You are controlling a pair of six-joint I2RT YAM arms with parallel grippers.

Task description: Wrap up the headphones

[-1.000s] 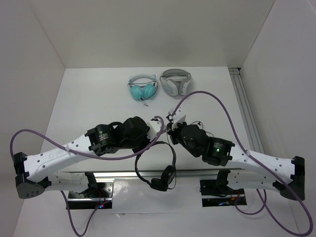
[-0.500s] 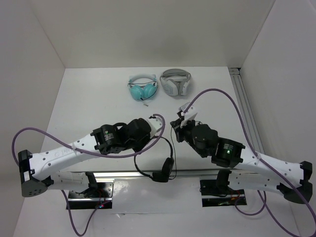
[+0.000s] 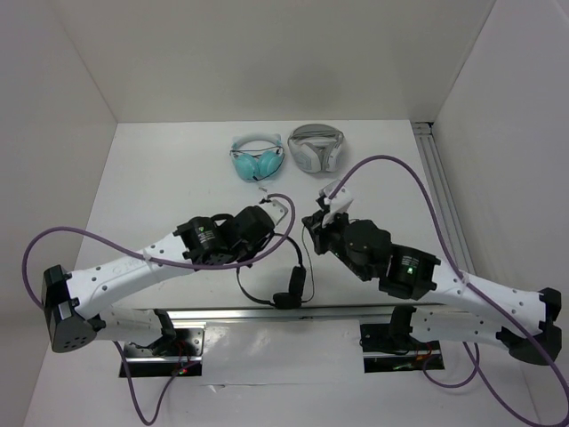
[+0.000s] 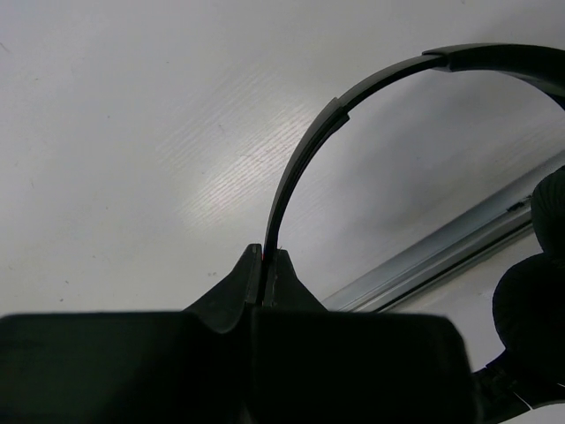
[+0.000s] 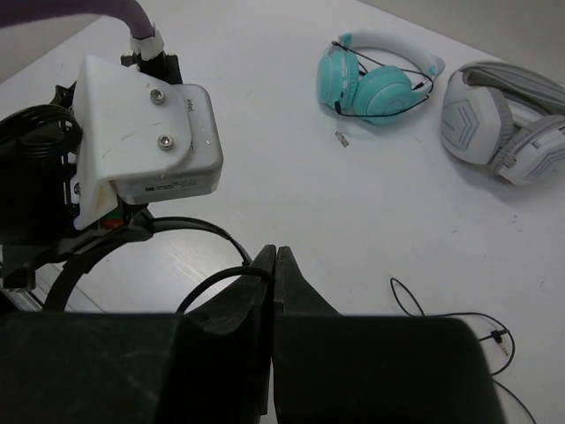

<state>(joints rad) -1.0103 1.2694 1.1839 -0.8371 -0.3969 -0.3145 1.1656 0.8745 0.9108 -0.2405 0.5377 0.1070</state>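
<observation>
Your left gripper (image 4: 265, 258) is clenched on the thin headband of the black headphones (image 3: 291, 283); in the left wrist view the band comes straight out from between the pressed fingertips and arcs up to the right. From the top view the headphones sit in the near middle of the surface (image 3: 178, 178), between your two wrists, with one ear pad down toward the near edge. You can't tell whether that pad rests on the surface or hangs above it.

Your right gripper (image 5: 275, 256) is clenched too, fingertips pressed flat together. A dark curved strand runs up to its left finger, but whether it is pinched there is unclear. A thin black cable (image 5: 441, 314) lies loose on the surface to the right of that gripper and ends in a small plug (image 5: 503, 340).

Teal headphones (image 3: 256, 160) and white-and-grey headphones (image 3: 316, 147) lie side by side at the far edge, well apart from both grippers.
</observation>
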